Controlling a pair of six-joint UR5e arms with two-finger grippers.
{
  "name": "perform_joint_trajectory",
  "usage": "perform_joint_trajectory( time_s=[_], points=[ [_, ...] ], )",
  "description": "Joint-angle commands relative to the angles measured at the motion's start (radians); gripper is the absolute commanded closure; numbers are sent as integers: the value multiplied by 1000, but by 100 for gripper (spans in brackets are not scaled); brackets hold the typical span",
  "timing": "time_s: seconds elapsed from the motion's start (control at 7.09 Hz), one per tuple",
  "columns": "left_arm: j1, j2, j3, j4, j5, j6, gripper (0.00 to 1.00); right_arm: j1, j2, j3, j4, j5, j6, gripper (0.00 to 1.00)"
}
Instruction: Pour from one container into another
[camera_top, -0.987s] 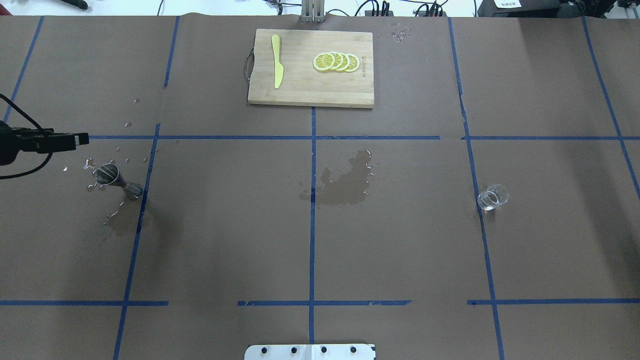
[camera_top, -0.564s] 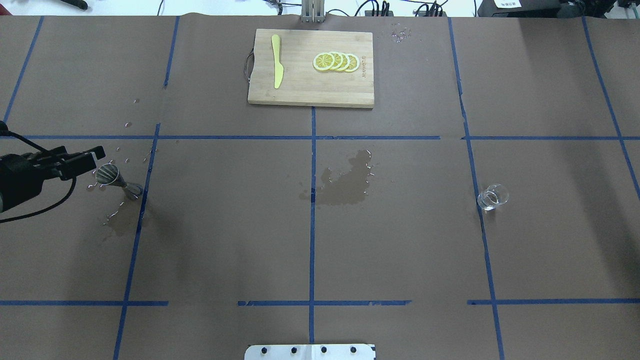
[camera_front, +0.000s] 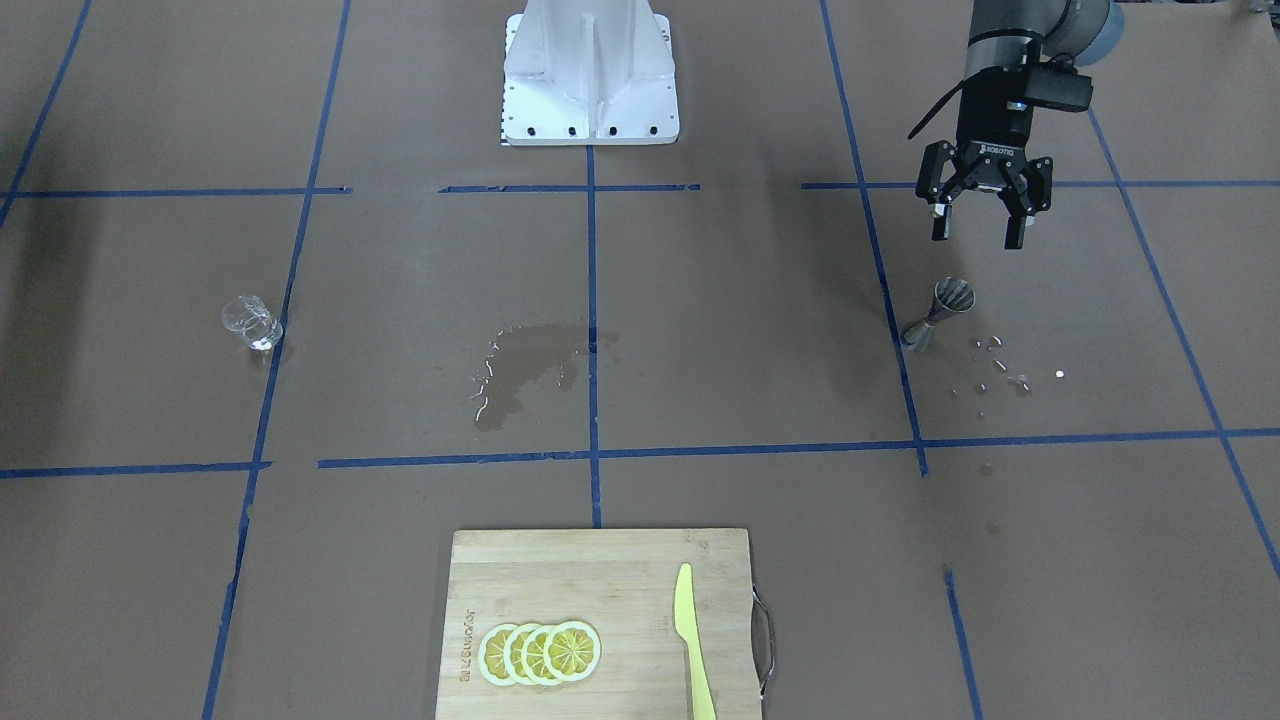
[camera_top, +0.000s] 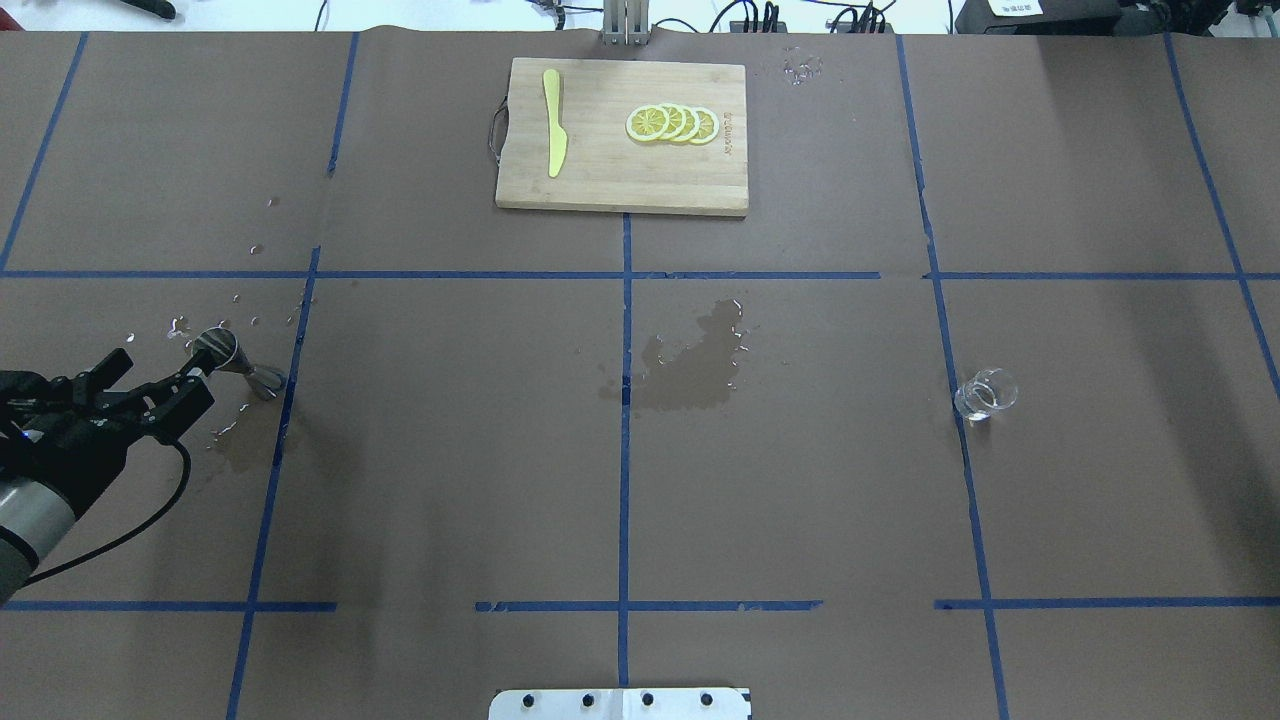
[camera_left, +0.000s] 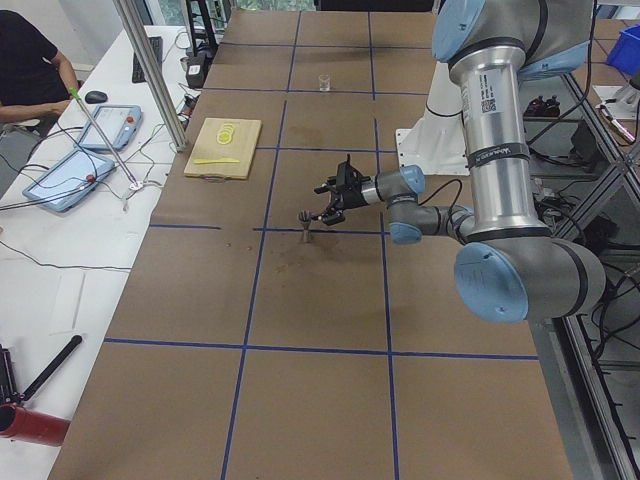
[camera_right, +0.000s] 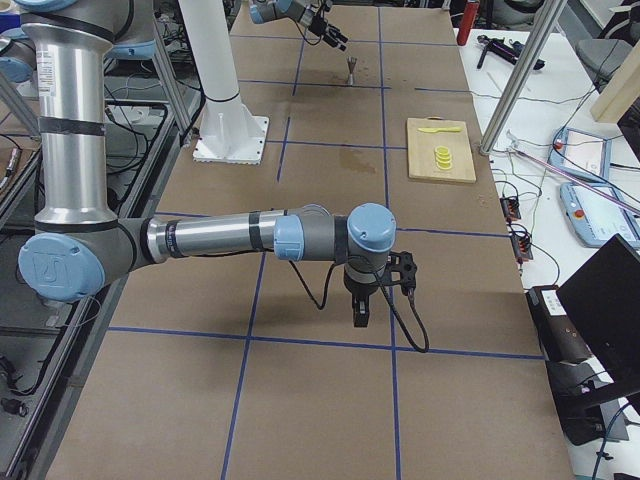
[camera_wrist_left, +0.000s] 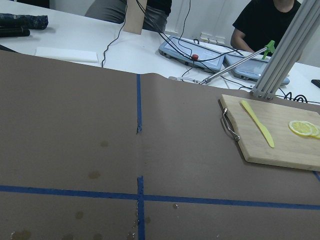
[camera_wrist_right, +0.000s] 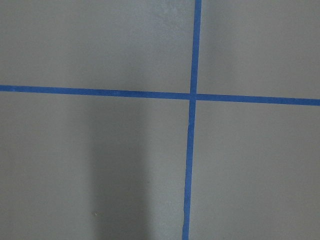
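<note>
The steel jigger stands upright on the left part of the table, also in the front view as the jigger. My left gripper hovers open and empty just on the robot side of it, fingers pointing toward it; in the front view the left gripper has a wide gap between its fingers. The clear glass tumbler stands alone far to the right, well away from both arms. My right gripper shows only in the right side view, low over bare table; it is open and empty.
A wooden cutting board with lemon slices and a yellow knife lies at the far middle. A wet patch darkens the table's centre. Water drops and a damp stain surround the jigger.
The left gripper has swung from the far left of the jigger toward the robot side, and now sits close beside the jigger. Jigger and tumbler have not moved.
</note>
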Motion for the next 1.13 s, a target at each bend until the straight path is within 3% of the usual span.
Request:
perform_joint_trajectory(
  time_s=[0.0,0.28,0.99],
  points=[
    [78,-20,74,0,139,1,1,0,-3,2,0,1,0,0],
    [83,-107,165,0,179,4,1,0,-6,2,-2,1,2,0],
    [83,-201,301,-3,183,5,1,0,-3,-1,0,1,0,0]
  ],
)
